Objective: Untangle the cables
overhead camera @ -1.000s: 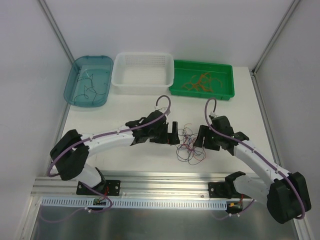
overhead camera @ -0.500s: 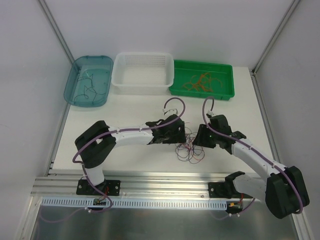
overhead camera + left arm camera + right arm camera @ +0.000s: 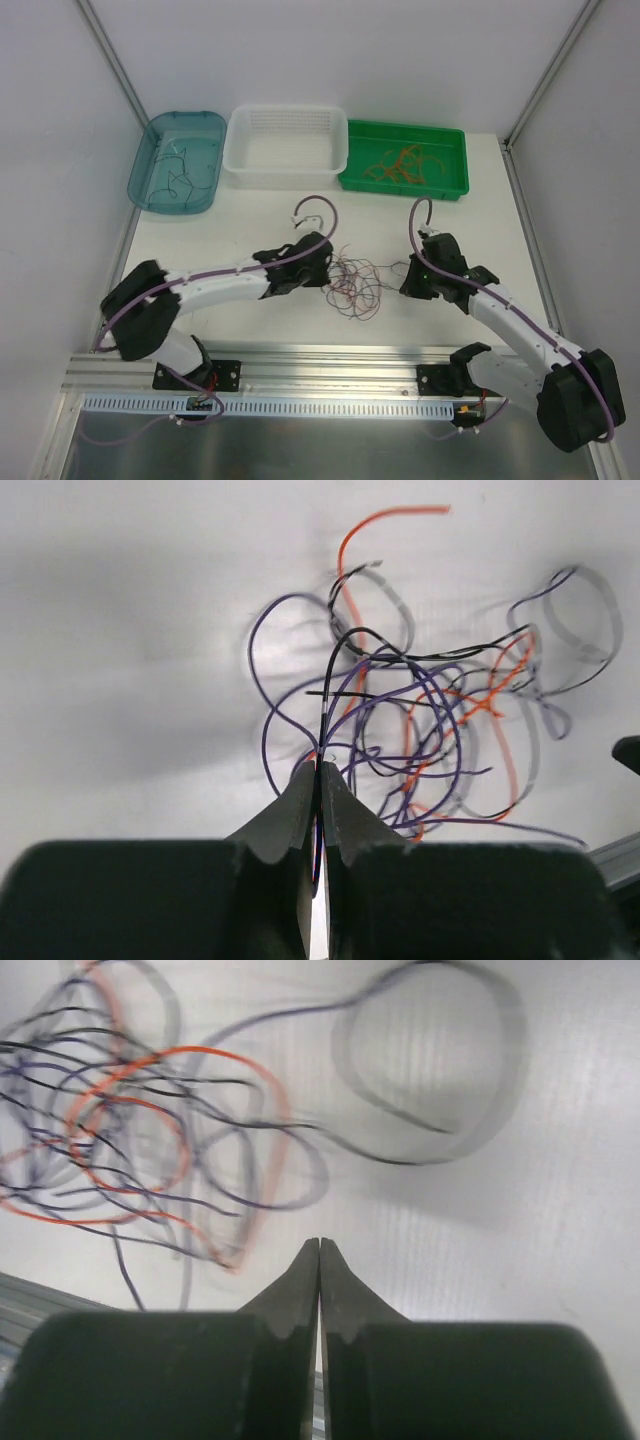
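Pinching the thin orange, black and purple cables (image 3: 420, 730), left tool (image 3: 318, 770) faces one big knot; right tool (image 3: 318, 1245) closed, empty.

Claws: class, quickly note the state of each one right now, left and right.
Left claw: closed, pinching strands of the wires.
Right claw: closed, nothing seen between its tips.
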Robot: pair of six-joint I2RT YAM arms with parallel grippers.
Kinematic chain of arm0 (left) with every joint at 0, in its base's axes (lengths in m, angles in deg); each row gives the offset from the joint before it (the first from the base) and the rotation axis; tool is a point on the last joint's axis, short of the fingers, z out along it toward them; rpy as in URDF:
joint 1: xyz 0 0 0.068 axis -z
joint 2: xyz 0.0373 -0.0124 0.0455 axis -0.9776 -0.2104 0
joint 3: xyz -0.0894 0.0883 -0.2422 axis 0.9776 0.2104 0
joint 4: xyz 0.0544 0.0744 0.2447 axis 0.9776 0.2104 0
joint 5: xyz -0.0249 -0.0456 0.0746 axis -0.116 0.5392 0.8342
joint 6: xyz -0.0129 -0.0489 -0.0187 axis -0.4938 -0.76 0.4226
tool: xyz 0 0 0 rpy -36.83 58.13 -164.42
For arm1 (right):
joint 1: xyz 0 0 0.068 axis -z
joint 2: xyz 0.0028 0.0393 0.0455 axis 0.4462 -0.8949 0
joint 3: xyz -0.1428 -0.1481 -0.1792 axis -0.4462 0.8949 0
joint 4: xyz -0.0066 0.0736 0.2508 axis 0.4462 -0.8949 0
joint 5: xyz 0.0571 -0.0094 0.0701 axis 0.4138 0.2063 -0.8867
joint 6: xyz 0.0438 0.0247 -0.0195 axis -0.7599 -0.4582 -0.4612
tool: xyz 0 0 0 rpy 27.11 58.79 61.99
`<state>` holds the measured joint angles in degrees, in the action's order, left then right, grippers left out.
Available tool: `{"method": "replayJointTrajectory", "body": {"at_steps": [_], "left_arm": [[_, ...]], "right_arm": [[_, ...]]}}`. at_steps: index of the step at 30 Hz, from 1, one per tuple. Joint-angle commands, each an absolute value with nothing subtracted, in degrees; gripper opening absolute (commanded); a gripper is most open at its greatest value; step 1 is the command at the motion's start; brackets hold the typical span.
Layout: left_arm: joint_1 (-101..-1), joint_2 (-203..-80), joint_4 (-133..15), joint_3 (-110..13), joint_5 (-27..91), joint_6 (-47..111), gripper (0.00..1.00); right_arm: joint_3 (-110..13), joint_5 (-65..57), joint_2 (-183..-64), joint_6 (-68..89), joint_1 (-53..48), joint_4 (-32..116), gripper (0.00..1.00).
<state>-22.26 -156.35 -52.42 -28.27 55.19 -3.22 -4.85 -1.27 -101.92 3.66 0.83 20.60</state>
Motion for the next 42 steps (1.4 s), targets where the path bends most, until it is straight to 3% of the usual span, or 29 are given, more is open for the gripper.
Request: {"method": "replayJointTrajectory", "body": {"at_steps": [1,6,11,13,15,18,23,30,37,40,42], "left_arm": [[-27.04,-141.71,-47.8,-20.99,62.3,-2.33,0.0],[-37.75,-122.92,-43.22,-13.14,61.44,-0.93,0.0],[-39.36,-117.25,-41.11,-13.92,54.6,5.21,0.0],[-39.27,-117.59,-41.11,-15.32,48.1,5.31,0.0],[-39.18,-117.95,-41.11,-16.38,44.49,4.87,0.0],[-38.92,-119.09,-41.11,-19.19,40.08,4.96,0.0],[-36.9,-119.53,-41.11,-24.46,34.02,5.75,0.0],[-34.36,-120.41,-41.02,-28.07,29.53,6.19,0.0],[-33.47,-119.0,-40.93,-28.16,28.92,6.28,0.0],[-33.47,-118.39,-40.76,-29.13,28.83,7.07,0.0],[-33.47,-117.43,-39.97,-30.44,30.05,8.12,0.0]], "right_arm": [[-9.52,7.22,-95.93,5.86,1.8,12.98,0.01],[-13.22,9.43,-93.28,8.32,5.4,6.46,0.01],[-16.92,0.04,-95.03,7.19,1.64,9.52,0.05],[-17.62,-1.2,-95.74,4.82,-2.75,14.16,0.17],[-16.84,-3.31,-96.79,2.97,-6.26,18.91,0.4],[-14.73,-5.94,-99.25,-0.63,-9.69,29.99,0.57],[-14.11,-4.2,-105.4,-4.95,-14.8,42.31,0.74],[-15.34,-1.73,-115.51,-1.26,-18.06,52.41,0.75],[-13.58,-7.0,-120.25,-0.29,-18.06,59.54,0.69],[-14.19,-7.62,-121.93,-0.03,-18.06,57.97,0.64],[-14.02,-7.88,-123.51,-0.03,-18.15,57.7,0.55]]}}
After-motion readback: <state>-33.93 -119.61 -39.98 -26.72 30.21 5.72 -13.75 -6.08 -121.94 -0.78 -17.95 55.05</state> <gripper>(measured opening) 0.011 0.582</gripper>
